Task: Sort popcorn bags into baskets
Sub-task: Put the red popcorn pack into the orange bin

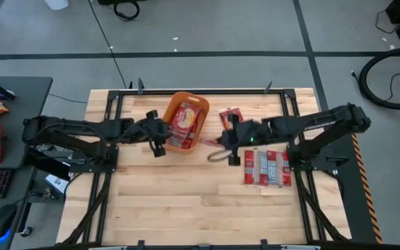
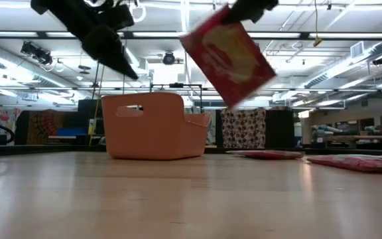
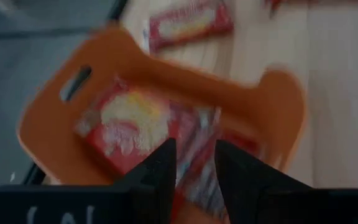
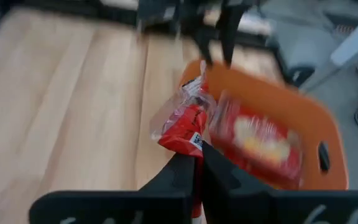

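Mid-carry: right gripper (image 4: 197, 163) is clamped tight on one popcorn bag (image 4: 180, 124), lifted clear of the table and near the orange basket (image 1: 185, 122), likely so it can drop in with the bags already inside. Left gripper (image 3: 194, 163) hovers at the basket's rim, fingers slightly apart, holding nothing. More bags (image 1: 267, 168) lie on the table.

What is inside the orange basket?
Red popcorn bags lie piled inside the orange basket. At least two show in the left wrist view; whatever lies underneath them is covered. The right gripper holds another bag beside the basket.
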Motion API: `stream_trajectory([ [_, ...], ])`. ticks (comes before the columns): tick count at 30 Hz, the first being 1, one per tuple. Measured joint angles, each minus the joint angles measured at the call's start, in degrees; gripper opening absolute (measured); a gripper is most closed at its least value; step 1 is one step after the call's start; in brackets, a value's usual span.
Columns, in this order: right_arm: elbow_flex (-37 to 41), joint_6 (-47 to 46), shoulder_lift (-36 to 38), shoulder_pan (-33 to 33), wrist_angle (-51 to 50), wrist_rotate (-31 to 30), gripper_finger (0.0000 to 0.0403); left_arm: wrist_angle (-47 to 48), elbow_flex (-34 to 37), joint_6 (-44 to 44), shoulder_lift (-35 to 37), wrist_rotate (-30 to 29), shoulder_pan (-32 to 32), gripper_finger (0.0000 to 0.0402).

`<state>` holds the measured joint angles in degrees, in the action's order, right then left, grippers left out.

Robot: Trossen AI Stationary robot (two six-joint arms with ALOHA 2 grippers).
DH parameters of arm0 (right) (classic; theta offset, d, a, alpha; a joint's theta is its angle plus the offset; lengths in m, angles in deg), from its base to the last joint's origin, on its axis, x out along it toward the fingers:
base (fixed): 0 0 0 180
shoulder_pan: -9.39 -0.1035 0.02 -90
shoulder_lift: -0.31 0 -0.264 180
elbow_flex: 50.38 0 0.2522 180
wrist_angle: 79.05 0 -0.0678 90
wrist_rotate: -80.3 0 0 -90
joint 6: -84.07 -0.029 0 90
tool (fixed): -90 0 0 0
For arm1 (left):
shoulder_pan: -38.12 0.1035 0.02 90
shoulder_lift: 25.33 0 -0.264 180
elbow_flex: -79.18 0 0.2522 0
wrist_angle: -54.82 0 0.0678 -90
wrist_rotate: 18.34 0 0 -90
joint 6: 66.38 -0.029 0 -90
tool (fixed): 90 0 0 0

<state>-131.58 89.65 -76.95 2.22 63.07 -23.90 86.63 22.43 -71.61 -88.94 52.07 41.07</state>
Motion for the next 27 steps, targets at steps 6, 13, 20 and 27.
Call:
stream_trajectory([
  [6,0.0,3.1,-2.0,6.0,10.4,7.9,0.0007,-5.3,4.9,-1.1,9.3,0.4,-0.9,0.0116],
  [13,0.0,6.1,-7.2,11.4,24.1,14.6,0.0015,-11.8,10.4,-1.4,18.7,0.5,-1.3,0.0116],
  [20,0.0,4.8,-16.2,16.5,41.3,23.0,0.0011,-12.5,12.0,1.8,22.8,0.4,-1.3,0.0116],
  [27,0.0,-2.9,-25.7,21.9,56.6,26.4,0.0014,-11.8,12.0,6.1,23.2,0.4,-1.3,0.0116],
])
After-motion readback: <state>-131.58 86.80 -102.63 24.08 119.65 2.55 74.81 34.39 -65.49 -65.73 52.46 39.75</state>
